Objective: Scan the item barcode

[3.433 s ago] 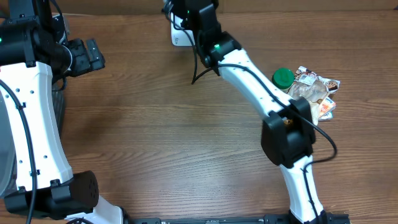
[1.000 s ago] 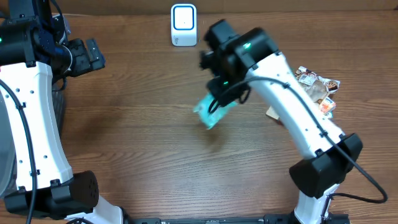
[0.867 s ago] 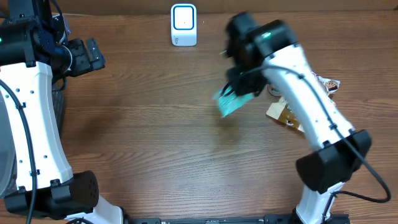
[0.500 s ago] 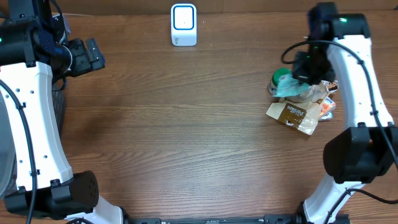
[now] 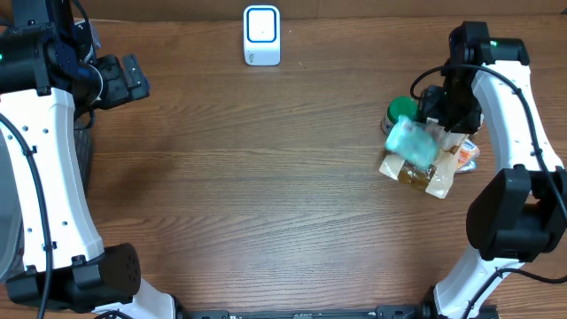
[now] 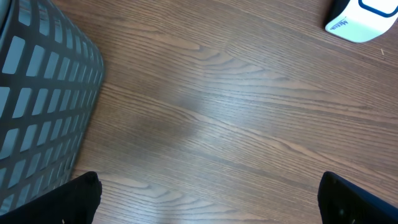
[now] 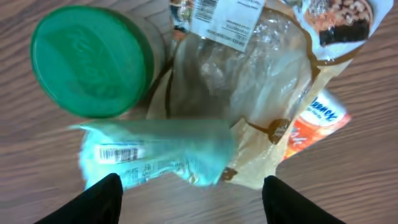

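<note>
The item is a teal packet (image 5: 410, 142) with a white barcode label (image 7: 117, 153). It is falling, blurred, above the pile at the table's right side, next to a jar with a green lid (image 5: 400, 108). My right gripper (image 5: 448, 105) hovers over the pile; in the right wrist view, the right gripper (image 7: 191, 190) is open, its fingers (image 7: 102, 200) wide apart, and the teal packet (image 7: 155, 152) is falling just beyond them. The white scanner (image 5: 262, 35) stands at the back centre. My left gripper (image 5: 133, 80) is open at the far left, holding nothing.
The pile holds a brown bag (image 5: 418, 168), a clear wrapper with a printed label (image 7: 249, 56) and an orange packet (image 7: 317, 121). A dark mesh basket (image 6: 37, 106) stands at the left edge. The scanner (image 6: 364, 18) shows at the left wrist view's top right.
My right arm swung from near the scanner to the right-hand pile with the teal packet. Its jaws then opened and the packet came loose above the pile. The left arm stayed still.
</note>
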Robot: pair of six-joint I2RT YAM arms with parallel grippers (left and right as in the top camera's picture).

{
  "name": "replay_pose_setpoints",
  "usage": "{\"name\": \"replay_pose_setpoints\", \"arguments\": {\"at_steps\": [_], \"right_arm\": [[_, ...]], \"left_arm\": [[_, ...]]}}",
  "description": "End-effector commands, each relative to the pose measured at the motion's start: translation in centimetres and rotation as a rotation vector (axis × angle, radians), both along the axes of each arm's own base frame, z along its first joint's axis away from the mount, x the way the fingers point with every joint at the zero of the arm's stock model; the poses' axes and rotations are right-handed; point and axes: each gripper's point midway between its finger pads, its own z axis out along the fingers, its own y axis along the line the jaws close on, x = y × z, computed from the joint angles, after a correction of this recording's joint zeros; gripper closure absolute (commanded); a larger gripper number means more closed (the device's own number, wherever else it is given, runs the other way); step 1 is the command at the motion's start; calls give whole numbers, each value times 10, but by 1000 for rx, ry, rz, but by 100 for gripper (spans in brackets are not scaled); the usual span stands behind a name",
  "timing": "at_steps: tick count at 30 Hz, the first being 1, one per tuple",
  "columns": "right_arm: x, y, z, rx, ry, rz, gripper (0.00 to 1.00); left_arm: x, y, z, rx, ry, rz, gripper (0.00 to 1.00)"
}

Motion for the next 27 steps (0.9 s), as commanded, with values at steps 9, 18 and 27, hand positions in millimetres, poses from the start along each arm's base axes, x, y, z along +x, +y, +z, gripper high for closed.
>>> {"name": "replay_pose_setpoints", "arguments": {"at_steps": [9,18,27], "right_arm": [[-4,63,158,197,-453,174,28],[-101,115,280,284,-807,365,0],[-174,105,328,257,-1013,393,0]], "left_arm": [[1,0,2,12,-3,-21,0],[1,0,2,12,-3,-21,1],[1,0,2,12,-3,-21,0]]}}
